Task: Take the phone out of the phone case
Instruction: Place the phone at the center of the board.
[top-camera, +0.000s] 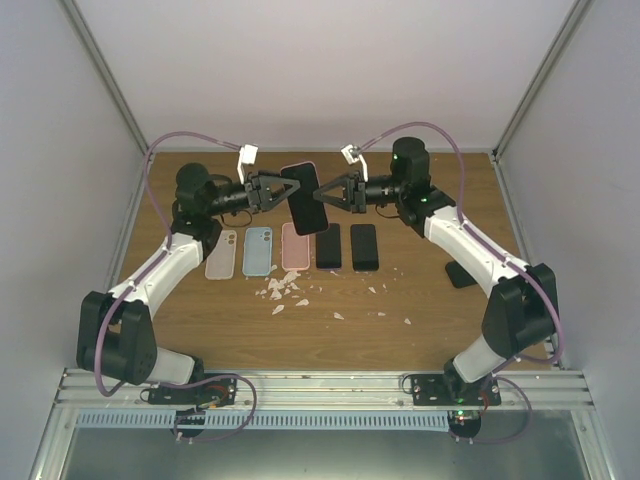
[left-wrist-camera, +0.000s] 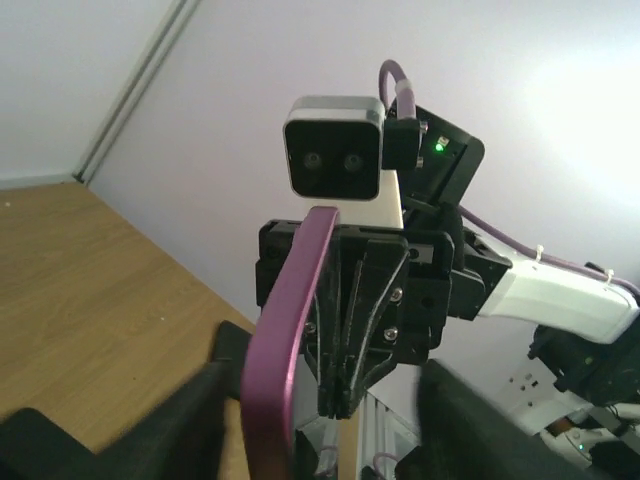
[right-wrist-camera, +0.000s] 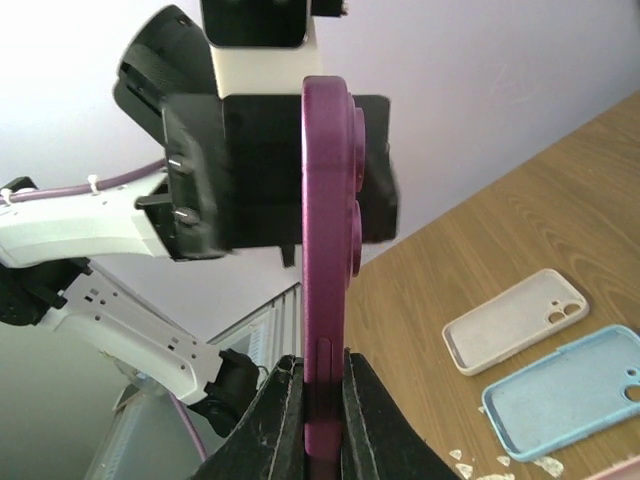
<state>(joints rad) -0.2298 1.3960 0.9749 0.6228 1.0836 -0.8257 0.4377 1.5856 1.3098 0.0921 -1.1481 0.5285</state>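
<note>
A phone in a purple-pink case (top-camera: 305, 195) hangs upright in mid-air between both arms, dark screen showing. My right gripper (top-camera: 323, 196) is shut on one long edge of the case; in the right wrist view its fingers (right-wrist-camera: 285, 410) pinch the case (right-wrist-camera: 325, 250) from both sides. My left gripper (top-camera: 289, 188) is open at the opposite edge. In the left wrist view the case edge (left-wrist-camera: 285, 330) stands between my blurred fingers (left-wrist-camera: 150, 430), close to the left one, with a wide gap to the other. The shut right gripper (left-wrist-camera: 345, 395) shows behind it.
On the wooden table below lie a white case (top-camera: 220, 255), a blue case (top-camera: 258, 250), a pink case (top-camera: 294, 245) and two black phones (top-camera: 328, 245) (top-camera: 364, 247) in a row. Small white scraps (top-camera: 285, 290) lie in front. A dark object (top-camera: 460, 272) sits at the right.
</note>
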